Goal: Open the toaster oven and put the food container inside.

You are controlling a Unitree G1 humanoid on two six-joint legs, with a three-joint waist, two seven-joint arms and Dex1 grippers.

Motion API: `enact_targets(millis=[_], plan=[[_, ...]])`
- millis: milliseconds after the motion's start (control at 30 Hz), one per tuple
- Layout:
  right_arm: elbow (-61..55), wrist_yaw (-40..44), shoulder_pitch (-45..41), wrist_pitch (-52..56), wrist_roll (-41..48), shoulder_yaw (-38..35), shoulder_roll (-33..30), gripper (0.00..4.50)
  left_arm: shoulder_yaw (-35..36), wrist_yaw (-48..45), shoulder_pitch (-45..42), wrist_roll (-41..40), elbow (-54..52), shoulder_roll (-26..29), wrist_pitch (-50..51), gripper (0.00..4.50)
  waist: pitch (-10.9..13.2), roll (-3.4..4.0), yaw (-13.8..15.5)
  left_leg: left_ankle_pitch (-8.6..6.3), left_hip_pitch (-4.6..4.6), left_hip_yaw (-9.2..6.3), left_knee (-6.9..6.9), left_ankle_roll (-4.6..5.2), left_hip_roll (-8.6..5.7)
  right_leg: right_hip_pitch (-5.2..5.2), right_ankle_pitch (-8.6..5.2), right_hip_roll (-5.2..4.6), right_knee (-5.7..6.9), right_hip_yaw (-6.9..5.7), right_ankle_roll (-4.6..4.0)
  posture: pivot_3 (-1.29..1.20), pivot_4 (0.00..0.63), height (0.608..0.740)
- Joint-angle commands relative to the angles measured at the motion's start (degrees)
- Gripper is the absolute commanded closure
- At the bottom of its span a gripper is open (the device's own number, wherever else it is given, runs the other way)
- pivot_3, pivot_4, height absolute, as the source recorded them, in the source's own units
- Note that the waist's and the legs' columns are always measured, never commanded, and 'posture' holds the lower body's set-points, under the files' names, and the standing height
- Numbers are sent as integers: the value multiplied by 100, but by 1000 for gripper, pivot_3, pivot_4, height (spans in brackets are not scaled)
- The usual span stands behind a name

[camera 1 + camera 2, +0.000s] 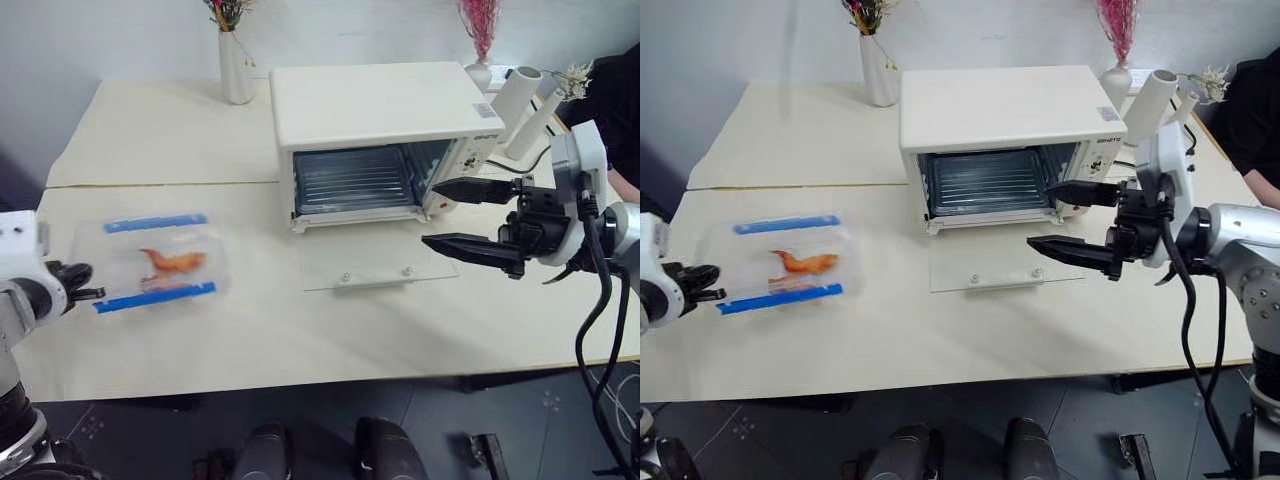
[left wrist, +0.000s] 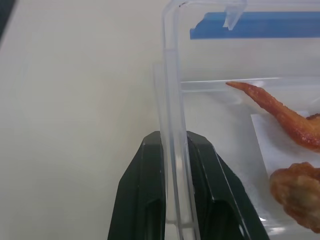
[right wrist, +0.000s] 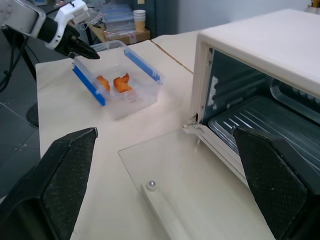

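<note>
Pinching the short end wall of the food container (image 2: 172, 150), my left gripper (image 1: 88, 294) has its two black fingers (image 2: 145, 200) closed on the clear plastic rim, one on each side; the wall runs straight up between them in my left wrist view, with orange food (image 2: 285, 120) just beyond inside the box. That container sits on the cream table (image 1: 300, 340) at my left, its two blue clip strips (image 1: 155, 297) along the long sides, well apart from the oven. Farther over on my right, my right gripper (image 1: 450, 215) hangs above the table with its fingers spread wide and nothing between them; it points level toward my left, just in front of the open oven. Below it the glass door (image 1: 375, 265) lies flat on the table, hinged down, its white bar handle (image 3: 165, 215) at the near edge; behind the door the toaster oven (image 1: 380, 110) stands open, the wire rack (image 1: 350, 180) showing inside and the knobs at its right. Beyond the oven a white vase (image 1: 236, 70) stands on the far table against the wall; a second vase with pink flowers (image 1: 480, 25) stands at the far right.
</note>
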Motion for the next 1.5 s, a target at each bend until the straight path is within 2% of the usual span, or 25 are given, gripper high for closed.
enact_targets(millis=[33, 200, 367, 467, 733, 933, 1133, 1367, 1500], plan=[[-186, -20, 214, -46, 15, -354, -121, 0, -503, -309, -435, -740, -519, 212, 1, 4225, 0, 1, -6, 0, 0, 3, -3, 0, -1, -2, 0, 0, 0, 2, 0, 0, 150, 740], [-366, -222, 496, 27, 103, -594, -113, 0, -1266, -312, -1097, -1515, -487, 174, 1, 4225, 0, 1, -7, 1, 1, 9, -6, 0, -3, -3, 0, 11, -1, 4, 0, 0, 150, 740], [-647, -379, 977, 120, 163, -1061, -189, 0, -1868, -257, -1768, -1623, -40, -149, 1, 4225, 1, 1, 189, 6, -2, 2, -3, 12, -19, 8, 2, 7, -6, 2, 4, 0, 150, 740], [-851, -490, 1227, 217, 309, -1382, -191, 0, -2100, -315, -1934, -1458, 143, -122, 1, 4225, 1, 1, 252, 2, -14, 1, 11, 24, -27, 12, 5, 5, -10, 2, 10, 0, 150, 740], [-1095, -765, 1461, 249, 498, -1612, -168, 0, -1780, -253, -1490, -1015, 886, 255, -526, 4226, 2, -1, 143, 0, -22, 0, 17, 22, -36, 6, 6, 19, -15, -6, 11, 0, 150, 740], [-837, -650, 1329, 107, 367, -1452, -226, 0, -1278, -496, -1689, -1306, 762, 190, -104, 4226, 11, -15, 10, 5, -21, 1, 25, 13, -22, 4, 5, 27, -7, -7, 10, 0, 150, 740], [-668, -473, 1232, 62, 282, -1292, -298, 0, -1275, -850, -1790, -1896, 446, 199, 1, 4226, 11, -15, -7, 5, -19, 1, 28, 12, -17, 2, 5, 26, -2, -5, 10, 0, 150, 740], [-669, -461, 1295, 131, 336, -1379, -373, 0, -1824, -688, -1995, -2272, 317, -173, 1, 4226, 11, -15, 7, 5, -20, 1, 34, 11, -17, 2, 5, 24, 2, -2, 10, 0, 150, 740], [-736, -549, 1345, 210, 380, -1435, -388, 0, -2625, -713, -2310, -2184, 428, -537, -215, 4226, 11, -16, 8, 5, -21, 1, 47, 12, -20, 5, 6, 25, 6, -1, 10, 0, 150, 740]])
